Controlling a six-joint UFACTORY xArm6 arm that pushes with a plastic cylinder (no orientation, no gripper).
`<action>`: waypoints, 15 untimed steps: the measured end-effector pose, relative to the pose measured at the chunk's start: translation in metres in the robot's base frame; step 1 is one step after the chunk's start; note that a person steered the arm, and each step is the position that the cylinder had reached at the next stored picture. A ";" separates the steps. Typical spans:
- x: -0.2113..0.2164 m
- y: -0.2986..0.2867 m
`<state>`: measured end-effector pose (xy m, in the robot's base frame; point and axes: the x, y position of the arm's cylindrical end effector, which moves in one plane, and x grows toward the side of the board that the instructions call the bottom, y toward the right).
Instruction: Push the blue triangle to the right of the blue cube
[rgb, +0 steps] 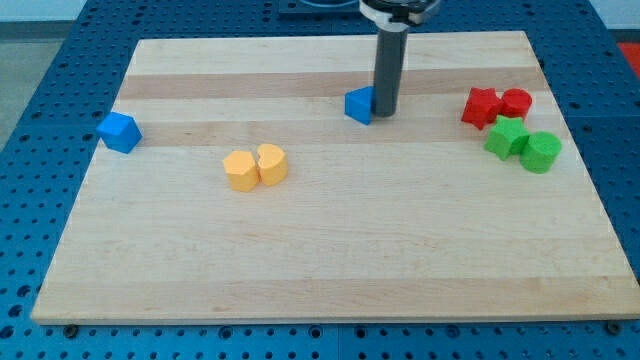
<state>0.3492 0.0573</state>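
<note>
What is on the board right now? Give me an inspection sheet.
Surface: pale wooden board, flat, on a blue pegboard.
Job's things: one blue block near the top centre; another blue block at the left edge; shapes unclear.
Clutter: two yellow blocks touching; red blocks and green blocks clustered right.
Hand: none; my tip touches the central blue block's right side.
Cables: nothing seen.
Surroundings: pegboard, with grey and red areas beyond it at the top corners.

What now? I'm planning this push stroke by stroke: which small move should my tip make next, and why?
Probably slide toward the view's left and slightly toward its bottom. My tip sits at the right side of the blue triangle, while the blue cube lies far off near the board's left edge, a little lower in the view.
</note>
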 end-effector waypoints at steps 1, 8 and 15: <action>-0.010 -0.017; -0.005 -0.176; 0.075 -0.169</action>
<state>0.4243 -0.1115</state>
